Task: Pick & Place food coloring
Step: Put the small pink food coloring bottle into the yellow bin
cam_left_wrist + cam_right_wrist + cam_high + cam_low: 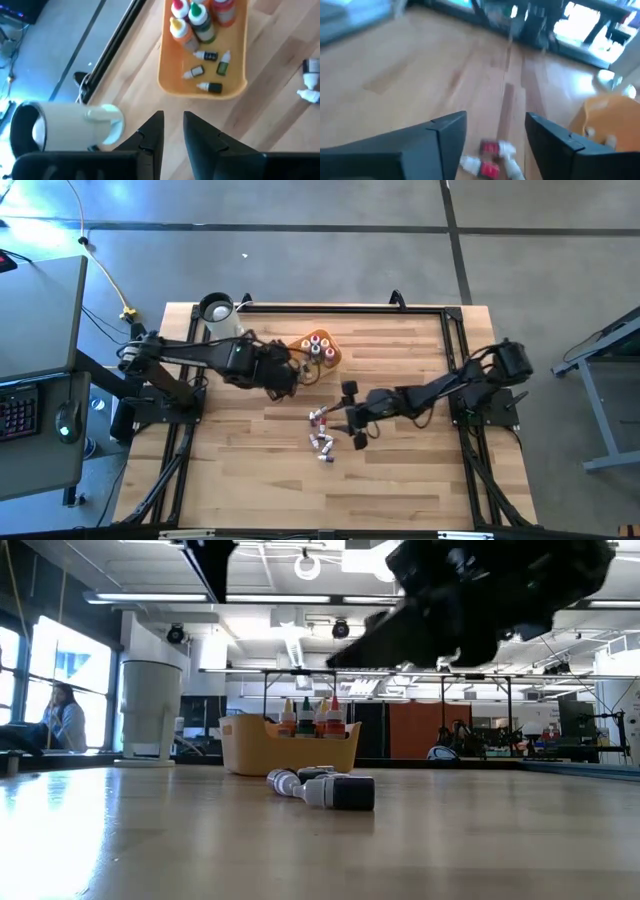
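Several small food coloring bottles [322, 432] lie loose on the wooden table [250, 480], near its middle; the low view shows them on their sides [322, 788]. More food coloring stands and lies in the yellow-orange tray [165, 75]: upright bottles [192, 17] at its far end, small tubes [207, 70] flat on its floor. My left gripper [172, 132] hovers above the table beside the tray, open by a narrow gap with nothing in it. My right gripper [495, 127] stands open just right of the loose bottles [492, 149], touching none.
A white jug [218, 315] stands at the table's far left, next to the tray [322, 350]. A black frame rail [340, 307] runs along the far edge and down both sides. Bare wood lies toward the near edge.
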Controlling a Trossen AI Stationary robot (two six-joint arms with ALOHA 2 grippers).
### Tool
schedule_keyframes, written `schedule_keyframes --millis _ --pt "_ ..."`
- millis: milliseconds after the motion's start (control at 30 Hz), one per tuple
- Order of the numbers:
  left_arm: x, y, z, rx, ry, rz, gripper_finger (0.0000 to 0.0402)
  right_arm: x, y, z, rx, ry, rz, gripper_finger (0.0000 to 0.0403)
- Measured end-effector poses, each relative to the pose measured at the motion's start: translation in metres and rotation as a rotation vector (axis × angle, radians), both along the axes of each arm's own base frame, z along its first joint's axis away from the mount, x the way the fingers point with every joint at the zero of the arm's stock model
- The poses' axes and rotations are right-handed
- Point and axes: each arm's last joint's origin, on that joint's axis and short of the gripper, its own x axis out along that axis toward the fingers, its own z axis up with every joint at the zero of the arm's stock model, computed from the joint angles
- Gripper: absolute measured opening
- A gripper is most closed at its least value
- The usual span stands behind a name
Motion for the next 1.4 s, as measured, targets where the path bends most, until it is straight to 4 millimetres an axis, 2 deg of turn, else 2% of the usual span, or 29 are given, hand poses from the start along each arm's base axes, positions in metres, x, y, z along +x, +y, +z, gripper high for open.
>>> schedule_keyframes --millis 133,333,533,733,1000,1400 --pt "-0.007 -0.016 0.0 -0.005 -0.005 0.013 0.0063 0.019 -0.019 -0.019 -0.015 0.136 -0.059 0.0217" --pt "-0.011 -0.04 -0.002 -0.002 -0.01 -0.067 0.0062 0.039 -0.045 -0.04 0.035 0.248 -0.059 0.022" --pt "-0.015 -0.055 -0.003 0.043 -0.032 -0.105 0.0061 0.043 -0.057 -0.057 0.074 0.303 -0.029 0.0221" --pt "-0.016 -0.059 -0.004 0.035 -0.037 -0.104 0.0061 0.039 -0.063 -0.068 0.077 0.352 -0.05 0.022" --pt "-0.016 -0.059 -0.004 0.018 -0.056 -0.075 0.0061 0.036 -0.065 -0.071 0.078 0.394 -0.066 0.022" --pt "-0.016 -0.059 -0.004 0.011 -0.069 -0.057 0.0062 0.038 -0.065 -0.069 0.102 0.353 -0.084 0.0219"
